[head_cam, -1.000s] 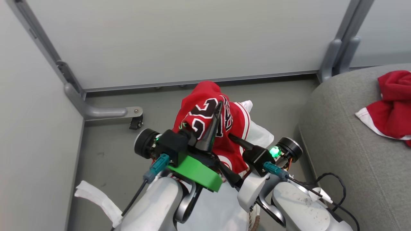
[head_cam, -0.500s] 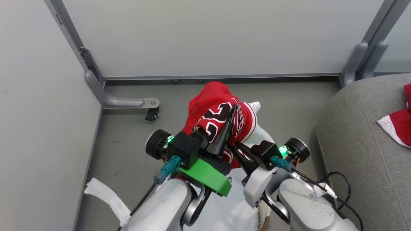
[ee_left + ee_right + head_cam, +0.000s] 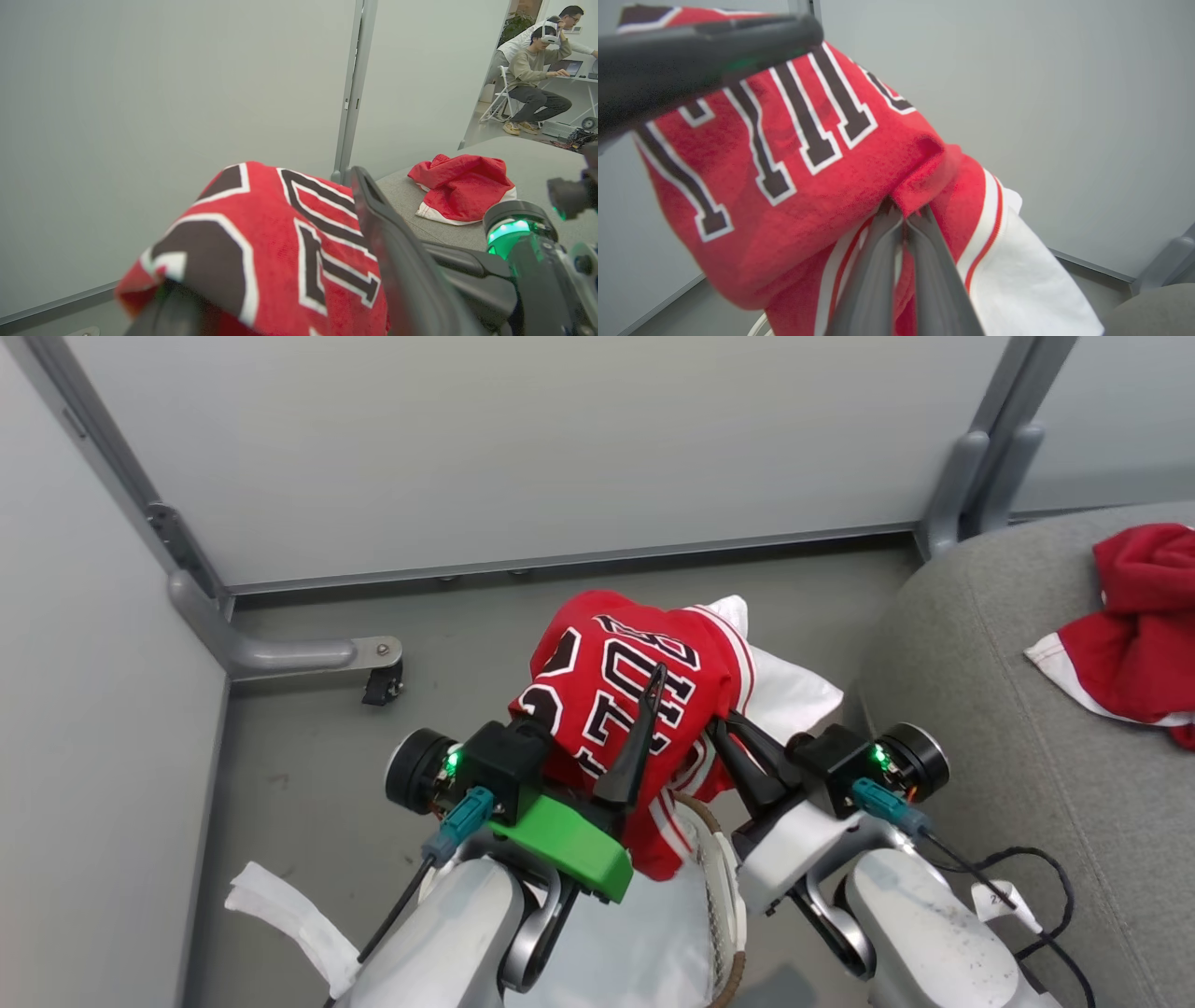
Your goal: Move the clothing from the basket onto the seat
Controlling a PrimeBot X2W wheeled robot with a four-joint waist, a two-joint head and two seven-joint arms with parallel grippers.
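Observation:
The red jersey [image 3: 616,663] with black-and-white lettering hangs lifted above the basket [image 3: 721,859]. It lies between the fingers of my left gripper [image 3: 644,705]: one dark finger [image 3: 387,242] rests on top, the other is hidden under the cloth. My right gripper [image 3: 903,212] is shut on a fold at the jersey's right edge [image 3: 724,728]. The white cloth [image 3: 794,686] rises beside that edge. The red shorts [image 3: 1134,635] with white trim lie on the grey seat [image 3: 1008,709] to the right.
Grey partition walls stand ahead and to the left, with a castor foot [image 3: 373,681] on the floor. A white cloth strip [image 3: 280,915] lies at lower left. A black cable [image 3: 1036,868] trails by my right arm. One person sits and another stands at a far desk.
The head camera has swung. The jersey now sits higher and flatter, with its lettering facing up. My right gripper has shifted to the right, out to the jersey's edge, and the white cloth has lifted along.

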